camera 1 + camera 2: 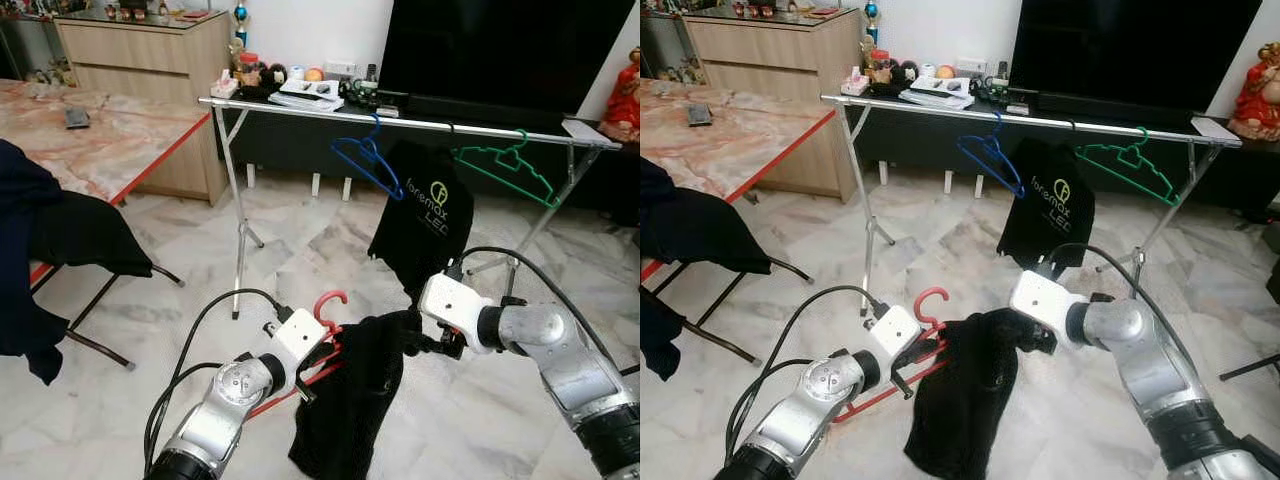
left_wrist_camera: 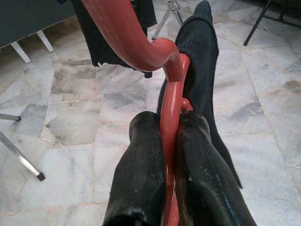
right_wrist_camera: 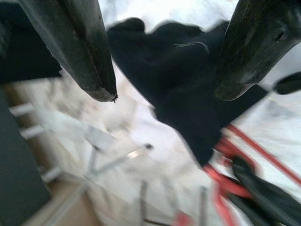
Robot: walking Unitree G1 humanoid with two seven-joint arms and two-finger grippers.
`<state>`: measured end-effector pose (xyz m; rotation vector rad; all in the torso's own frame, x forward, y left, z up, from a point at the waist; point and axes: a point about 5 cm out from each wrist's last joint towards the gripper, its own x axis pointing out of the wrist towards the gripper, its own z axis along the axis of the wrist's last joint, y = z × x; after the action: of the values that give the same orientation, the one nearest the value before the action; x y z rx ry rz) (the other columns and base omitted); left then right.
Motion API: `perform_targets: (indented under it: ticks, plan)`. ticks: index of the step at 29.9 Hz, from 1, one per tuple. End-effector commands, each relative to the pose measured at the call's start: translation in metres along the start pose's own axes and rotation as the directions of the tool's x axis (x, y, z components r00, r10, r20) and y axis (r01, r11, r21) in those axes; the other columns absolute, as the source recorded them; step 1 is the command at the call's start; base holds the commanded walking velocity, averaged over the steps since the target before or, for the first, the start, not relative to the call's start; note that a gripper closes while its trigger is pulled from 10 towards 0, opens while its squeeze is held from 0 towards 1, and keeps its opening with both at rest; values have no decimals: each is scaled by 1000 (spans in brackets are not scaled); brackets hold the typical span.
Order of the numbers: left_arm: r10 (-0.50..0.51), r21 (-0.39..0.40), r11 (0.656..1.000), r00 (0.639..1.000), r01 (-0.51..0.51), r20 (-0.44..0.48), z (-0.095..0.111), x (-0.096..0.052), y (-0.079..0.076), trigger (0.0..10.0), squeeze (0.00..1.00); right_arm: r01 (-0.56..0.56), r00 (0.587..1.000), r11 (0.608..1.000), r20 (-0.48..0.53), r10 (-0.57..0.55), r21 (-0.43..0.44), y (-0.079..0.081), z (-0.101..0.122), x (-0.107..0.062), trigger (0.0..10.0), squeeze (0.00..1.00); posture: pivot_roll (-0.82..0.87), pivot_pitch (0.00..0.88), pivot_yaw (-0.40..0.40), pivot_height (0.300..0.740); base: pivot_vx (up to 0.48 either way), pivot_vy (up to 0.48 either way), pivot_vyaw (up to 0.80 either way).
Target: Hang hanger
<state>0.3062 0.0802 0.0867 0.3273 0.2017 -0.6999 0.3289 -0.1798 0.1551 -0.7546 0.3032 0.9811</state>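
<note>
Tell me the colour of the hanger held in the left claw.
Red hanger, clearest in the left wrist view.

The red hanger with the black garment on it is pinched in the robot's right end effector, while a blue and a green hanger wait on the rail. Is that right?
Not quite: the left end effector pinches the red hanger, as the left wrist view shows. The right end effector is open by the black garment. The blue hanger and green hanger do hang on the rail.

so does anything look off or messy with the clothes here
The black garment sits bunched on one side of the red hanger held by the left gripper, hanging in a clump rather than spread out. The open right gripper is beside it.
</note>
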Motion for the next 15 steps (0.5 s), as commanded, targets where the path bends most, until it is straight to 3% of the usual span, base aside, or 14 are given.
perform_targets:
  ticks: [1,5,9,13,15]
  plan:
    - [-5,11,1000,998,4,58,14,1,1,10000,0,-32,999,999,33,33,-20,3,4,-1,10000,0,-34,0,-48,740,0,0,0]
    - [-5,8,1000,998,5,59,14,2,1,10000,0,-101,979,995,178,101,-6,14,21,3,10000,0,-32,0,-49,740,0,0,0]
    - [-18,18,1000,998,16,58,13,1,1,10000,0,-31,965,999,262,25,20,4,30,-3,10000,0,-34,0,-49,740,0,0,0]
    - [-39,38,999,998,38,47,11,-1,2,10000,0,25,986,1000,168,-22,-15,-6,17,-10,10000,0,-39,0,-48,740,0,0,0]
    - [-70,60,996,997,68,30,7,-4,2,10000,0,34,998,998,63,-30,-51,-10,0,-17,10000,0,-39,0,-50,740,0,0,0]
